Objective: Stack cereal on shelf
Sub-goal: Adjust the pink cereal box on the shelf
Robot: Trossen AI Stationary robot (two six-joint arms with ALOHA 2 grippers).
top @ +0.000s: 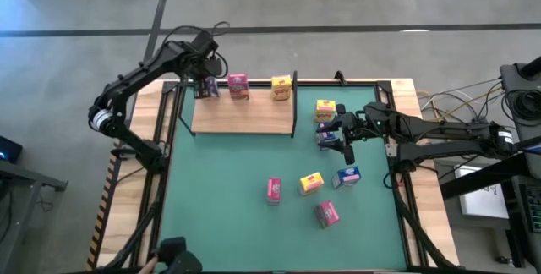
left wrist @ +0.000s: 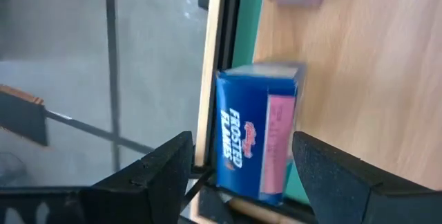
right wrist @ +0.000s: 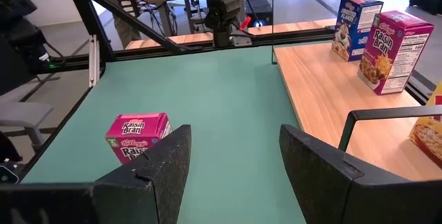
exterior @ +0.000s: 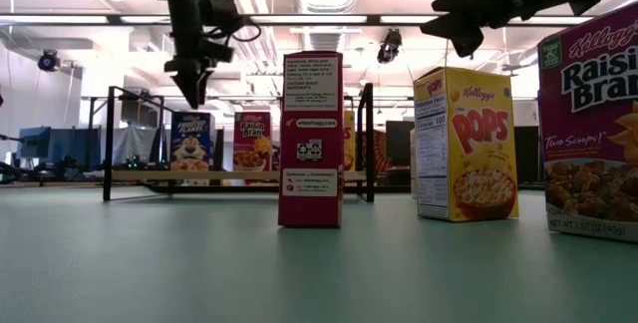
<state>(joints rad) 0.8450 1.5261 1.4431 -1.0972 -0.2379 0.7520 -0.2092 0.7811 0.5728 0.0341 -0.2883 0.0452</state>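
The shelf (top: 245, 117), a light-wood panel in a black frame, lies at the far left of the green mat. Three cereal boxes stand on it on their bases: blue (top: 207, 89) (left wrist: 252, 131), pink (top: 238, 86) and yellow (top: 281, 89). My left gripper (top: 205, 73) (left wrist: 238, 175) hangs open just above the blue box, one finger on either side and apart from it. My right gripper (top: 336, 134) (right wrist: 235, 162) hovers open above the mat's right part, over a blue box (top: 325, 138) and beside a yellow box (top: 325, 109). Nothing is between its fingers.
More boxes stand on the mat toward its near right: pink (top: 273, 189) (right wrist: 137, 135), yellow (top: 311, 183), blue (top: 347, 176) and pink (top: 328, 214). The shelf's black posts (top: 294, 105) rise at its right end. The mat's near left is bare (top: 211, 215).
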